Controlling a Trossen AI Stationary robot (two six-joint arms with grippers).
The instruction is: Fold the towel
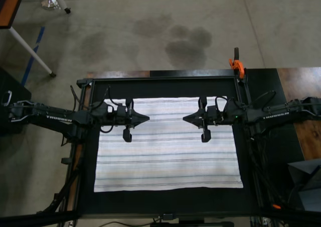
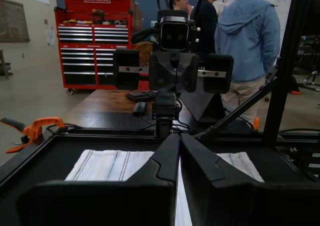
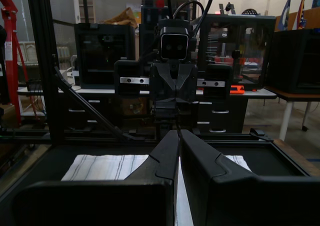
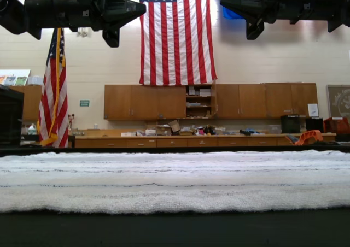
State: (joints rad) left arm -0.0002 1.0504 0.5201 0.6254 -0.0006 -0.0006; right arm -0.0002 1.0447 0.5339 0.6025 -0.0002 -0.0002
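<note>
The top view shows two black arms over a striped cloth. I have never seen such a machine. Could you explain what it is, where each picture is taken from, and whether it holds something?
This is a robot with two arms that reach in from opposite sides of a black table. Each arm ends in a two-fingered end effector. The top view looks straight down. Each wrist view comes from a camera on one arm, looking past its own fingers at the other arm. The exterior view sits low at the table's edge.

A white striped towel lies flat on the table, not yet folded. The left end effector and the right end effector are both shut and hold nothing. They hang above the towel, tips pointing at each other. An orange clamp grips the frame.
</note>
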